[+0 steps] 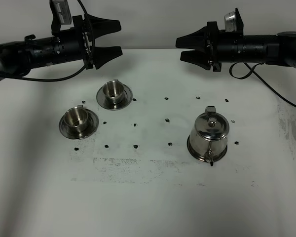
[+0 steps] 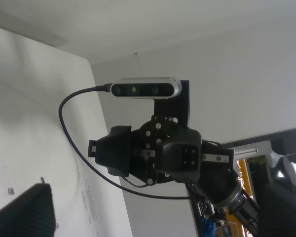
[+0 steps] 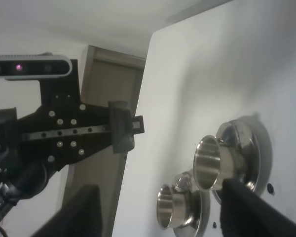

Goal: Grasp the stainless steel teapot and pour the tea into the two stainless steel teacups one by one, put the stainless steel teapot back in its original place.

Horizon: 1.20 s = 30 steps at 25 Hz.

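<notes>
The stainless steel teapot [image 1: 209, 132] stands upright on its round steel tray [image 1: 191, 146] at the right of the table, spout toward the front. The two stainless steel teacups stand on saucers at the left, one further back [image 1: 113, 90] and one nearer the front [image 1: 77, 118]. Both show in the right wrist view, the back cup [image 3: 209, 163] and the front cup [image 3: 170, 207]. My left gripper [image 1: 119, 37] is open and empty, held high behind the back cup. My right gripper [image 1: 179, 48] is open and empty, high behind the teapot. The two grippers face each other.
The table [image 1: 148, 197] is white with small black marks [image 1: 136, 146] scattered between cups and teapot. A black cable [image 1: 266, 89] hangs from the right arm over the table's right side. The left wrist view shows the right arm's gripper [image 2: 153, 153] and a wall.
</notes>
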Available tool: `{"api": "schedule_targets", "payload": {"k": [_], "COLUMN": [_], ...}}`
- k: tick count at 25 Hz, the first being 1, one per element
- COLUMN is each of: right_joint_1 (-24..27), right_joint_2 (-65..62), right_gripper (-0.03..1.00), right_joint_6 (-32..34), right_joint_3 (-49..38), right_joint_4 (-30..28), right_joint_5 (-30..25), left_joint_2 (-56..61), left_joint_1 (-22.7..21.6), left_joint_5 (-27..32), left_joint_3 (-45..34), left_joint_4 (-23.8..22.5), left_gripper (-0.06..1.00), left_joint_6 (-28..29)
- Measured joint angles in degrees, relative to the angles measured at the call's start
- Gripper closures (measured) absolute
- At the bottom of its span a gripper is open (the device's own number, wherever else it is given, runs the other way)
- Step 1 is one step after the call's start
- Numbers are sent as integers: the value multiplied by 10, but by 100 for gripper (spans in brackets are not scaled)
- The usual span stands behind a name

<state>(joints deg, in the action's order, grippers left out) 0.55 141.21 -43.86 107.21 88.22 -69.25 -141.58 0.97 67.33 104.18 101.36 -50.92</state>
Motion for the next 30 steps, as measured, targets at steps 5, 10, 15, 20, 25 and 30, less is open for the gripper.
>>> {"api": "schedule_targets", "payload": {"k": [5,10,15,20,25,30], "right_joint_1": [0,0,0,0,0,0], "right_joint_2": [0,0,1,3,3,-9], "right_gripper": [45,45,45,47,47,47], "right_joint_6": [0,0,-3,48,140,187], "right_joint_3": [0,0,9,128,260,271], "right_joint_4": [0,0,-5,-114,-276,-400], "right_joint_5": [0,0,0,-1,-1,-4], "left_joint_2": [0,0,0,23,70,75], "left_joint_1": [0,0,0,0,0,1], "left_joint_5": [0,0,1,3,-17,-11], "left_joint_3": [0,0,2,59,164,216], "left_joint_4": [0,0,-1,-94,-299,-506], "left_gripper": [15,16,17,19,19,19], "left_joint_6": [-1,-1,-19,7,102,203]}}
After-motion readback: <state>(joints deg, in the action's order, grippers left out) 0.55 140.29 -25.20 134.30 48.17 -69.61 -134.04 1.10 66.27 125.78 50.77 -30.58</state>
